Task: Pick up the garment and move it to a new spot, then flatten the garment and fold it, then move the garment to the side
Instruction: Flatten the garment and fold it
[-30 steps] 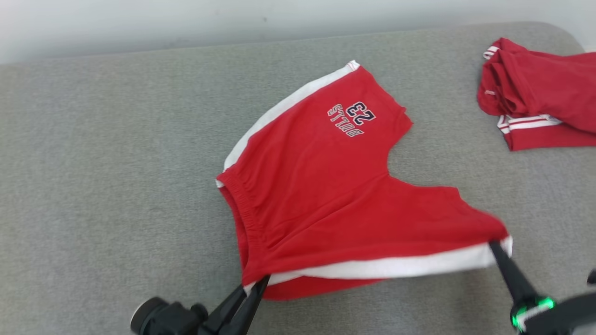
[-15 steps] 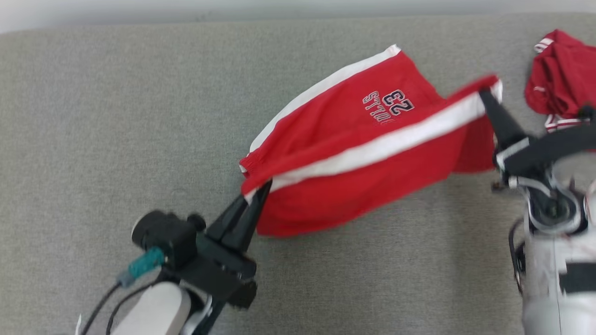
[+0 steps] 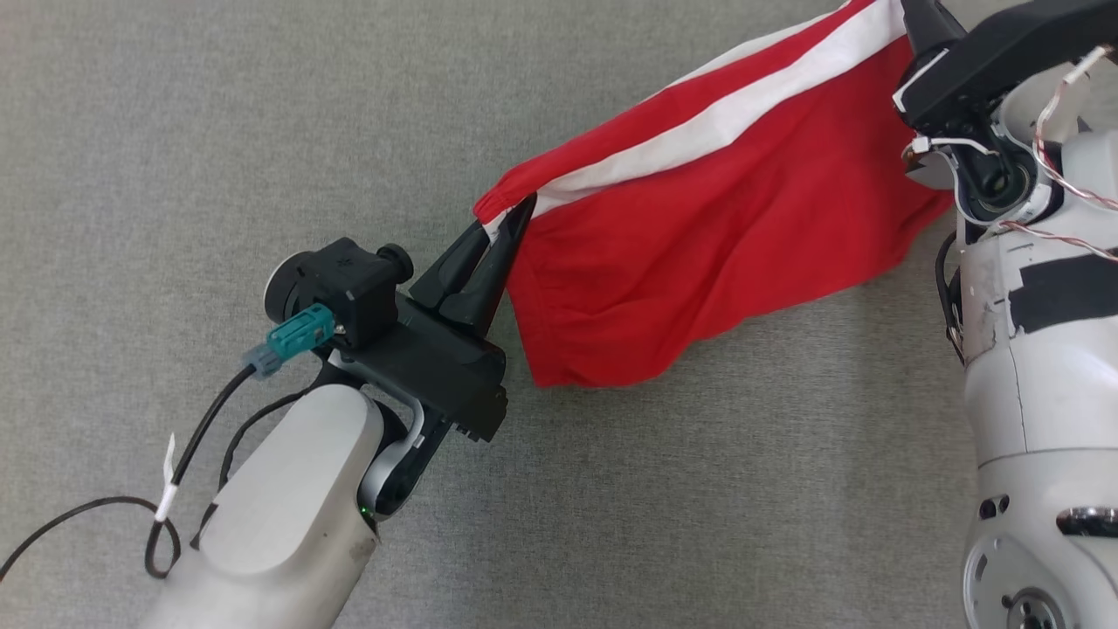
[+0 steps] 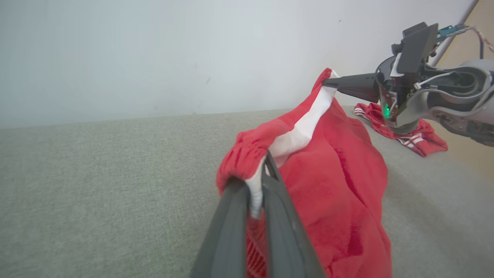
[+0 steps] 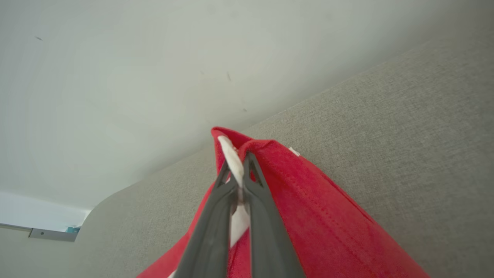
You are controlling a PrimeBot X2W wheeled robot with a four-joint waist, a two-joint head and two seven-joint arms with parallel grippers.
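**Grey surface, red shorts strung between two claws**

A grey woven surface [image 3: 175,131] is spreading under the whole scene, with a pale wall [image 4: 115,58] rising behind it. The garment [image 3: 725,236], a pair of red shorts with a white side stripe [image 3: 734,109], is hanging in the air above the surface. The left claw [image 3: 521,205] is pinching the gathered waistband corner [image 3: 500,194]. Its two dark fingers are pressing together with red and white fabric sandwiched between them, as the left wrist view is showing plainly. From the left claw the stripe is running taut to the right claw [image 5: 238,164], which is likewise squeezing tight on the other end of the stripe. Below that stretched edge the rest of the shorts is drooping in loose folds, the lowest corner sagging just beside the left claw's body. Whether it is touching the surface I cannot tell. A second red garment [image 4: 424,141] is lying crumpled on the surface beyond the right claw, well apart from the left claw.
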